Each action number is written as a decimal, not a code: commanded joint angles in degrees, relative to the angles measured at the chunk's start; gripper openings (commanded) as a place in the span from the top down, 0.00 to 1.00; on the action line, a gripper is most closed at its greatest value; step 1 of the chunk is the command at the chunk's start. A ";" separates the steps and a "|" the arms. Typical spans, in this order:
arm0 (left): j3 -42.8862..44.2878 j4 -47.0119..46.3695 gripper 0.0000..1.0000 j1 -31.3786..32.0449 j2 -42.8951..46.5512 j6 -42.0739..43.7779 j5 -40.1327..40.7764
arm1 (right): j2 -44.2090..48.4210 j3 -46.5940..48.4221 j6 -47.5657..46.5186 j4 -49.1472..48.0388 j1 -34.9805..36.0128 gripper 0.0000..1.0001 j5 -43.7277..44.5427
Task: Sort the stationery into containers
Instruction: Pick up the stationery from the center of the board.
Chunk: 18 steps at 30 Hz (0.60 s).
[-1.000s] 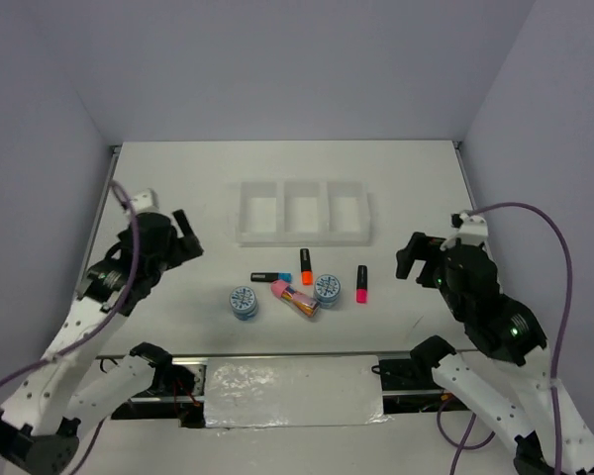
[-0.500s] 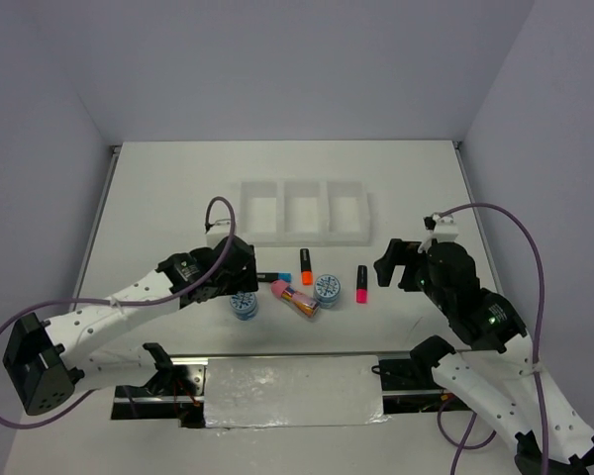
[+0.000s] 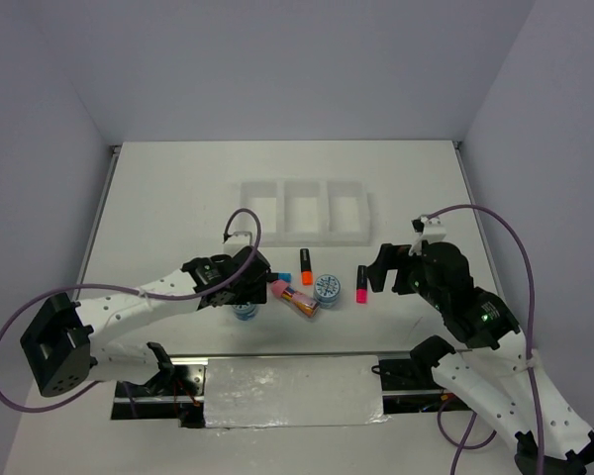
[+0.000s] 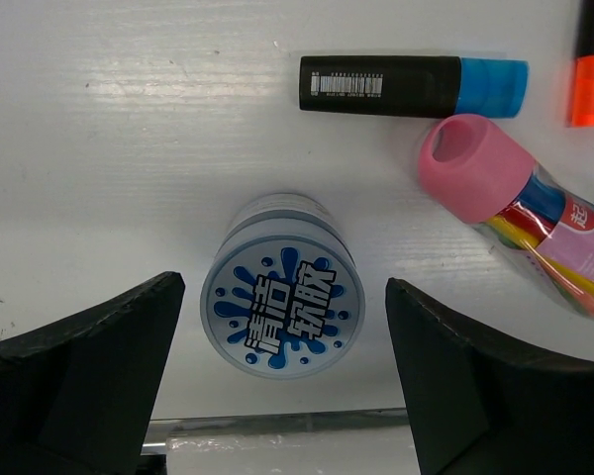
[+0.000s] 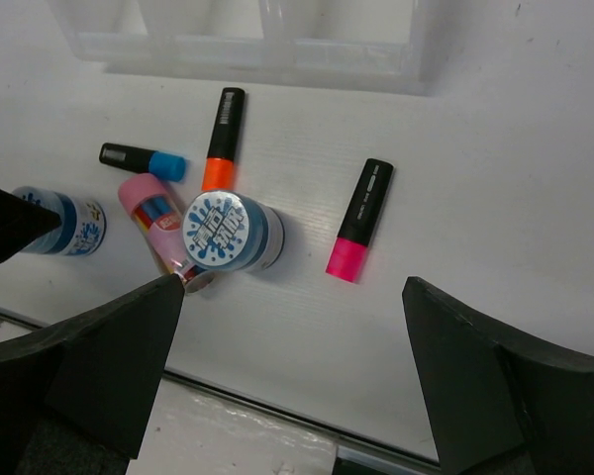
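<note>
Stationery items lie loose on the white bench (image 3: 178,188), grouped between the white translucent rectangular tray (image 3: 303,237) and the near edge, all outside the tray. The tray sits at mid-bench with its long side parallel to the far edge and its three square compartments in a row. We find the first round blue-and-white patterned disc (image 4: 282,300) at the end of the group nearest the left edge, printed face up. The left gripper (image 4: 280,289) hangs directly over this disc with its jaws spread. One black finger (image 4: 79,366) shows on each side of the disc with a visible gap to the disc wall, so nothing is grasped. The short black marker with the blue cap (image 4: 413,85) lies on the far side of this disc, parallel to the near edge, cap toward the right edge. The orange-yellow bundle with the pink tip (image 4: 520,211) lies diagonally just beside that marker, pink end toward the far-left corner. The second round blue-and-white patterned disc (image 5: 225,231) stands against the bundle's other side, face up; we cannot tell whether the two touch. The short black marker with the orange cap (image 5: 221,139) lies between this disc and the tray, cap toward the near edge. The short black marker with the pink cap (image 5: 359,220) lies apart from the rest, nearest the right edge, cap toward the near edge. The right gripper (image 5: 293,285) hovers above that end of the group, jaws released and wide, holding nothing.
</note>
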State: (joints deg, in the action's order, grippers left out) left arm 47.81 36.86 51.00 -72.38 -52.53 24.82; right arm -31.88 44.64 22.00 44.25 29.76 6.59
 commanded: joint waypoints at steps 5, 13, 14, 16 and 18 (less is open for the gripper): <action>-0.26 0.05 0.11 1.46 -2.24 -0.55 1.46 | -1.43 -0.35 -1.52 -3.47 0.48 0.00 -1.58; -0.53 0.93 0.29 2.78 -3.73 -1.26 2.34 | -1.87 -0.70 -1.78 -4.00 0.48 0.00 -1.40; -0.35 1.11 0.38 2.96 -3.65 -1.34 2.43 | -1.70 -0.70 -1.78 -4.00 0.39 0.00 -1.23; 0.17 2.51 0.58 3.22 -2.51 -2.22 3.57 | -1.26 -0.79 -1.70 -4.08 0.48 0.00 -1.14; 0.96 4.00 0.86 3.23 -1.63 -2.92 4.88 | -0.91 -0.79 -1.61 -4.08 0.48 0.00 -1.05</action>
State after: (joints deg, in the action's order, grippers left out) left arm 47.46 37.71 53.84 -75.83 -53.71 26.68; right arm -33.52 44.47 21.12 42.81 29.76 5.39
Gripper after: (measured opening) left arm 0.757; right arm 0.997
